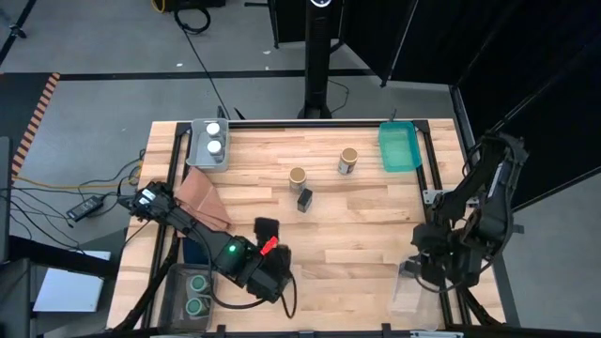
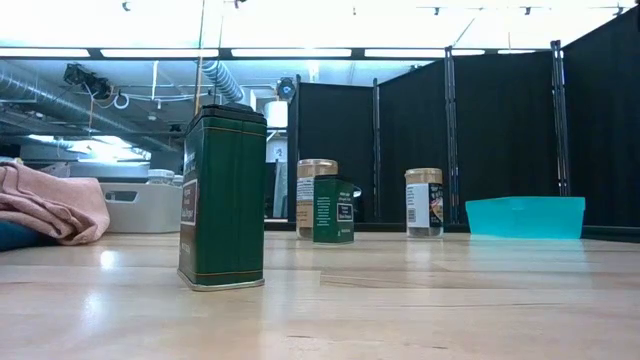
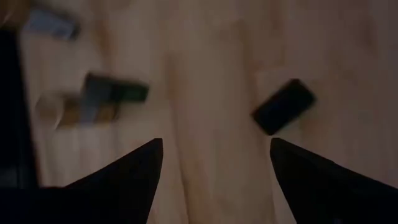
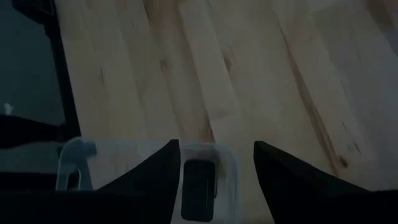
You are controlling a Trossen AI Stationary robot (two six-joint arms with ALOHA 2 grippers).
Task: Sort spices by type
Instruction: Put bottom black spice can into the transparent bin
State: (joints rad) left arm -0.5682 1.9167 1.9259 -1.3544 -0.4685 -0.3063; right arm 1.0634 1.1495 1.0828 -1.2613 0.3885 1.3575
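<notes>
Two tan-lidded jars (image 1: 298, 176) (image 1: 348, 160) stand upright on the table's middle, with a dark tin (image 1: 304, 199) beside the left one. A second dark tin (image 1: 268, 228) (image 3: 283, 107) stands nearer, just beyond my left gripper (image 3: 214, 168), which hovers open above the wood. Two white-lidded jars sit in a white tray (image 1: 208, 141) at the far left. Two green-lidded jars sit in a bin (image 1: 195, 293) at the near left. My right gripper (image 4: 214, 162) hangs open over a clear container (image 4: 143, 158) in which a dark tin (image 4: 198, 180) lies.
A teal tray (image 1: 399, 147) lies at the far right. A brown cloth (image 1: 202, 195) and a navy one lie at the left, by my left arm. Bare wood stretches between the near tin and the clear container (image 1: 410, 286).
</notes>
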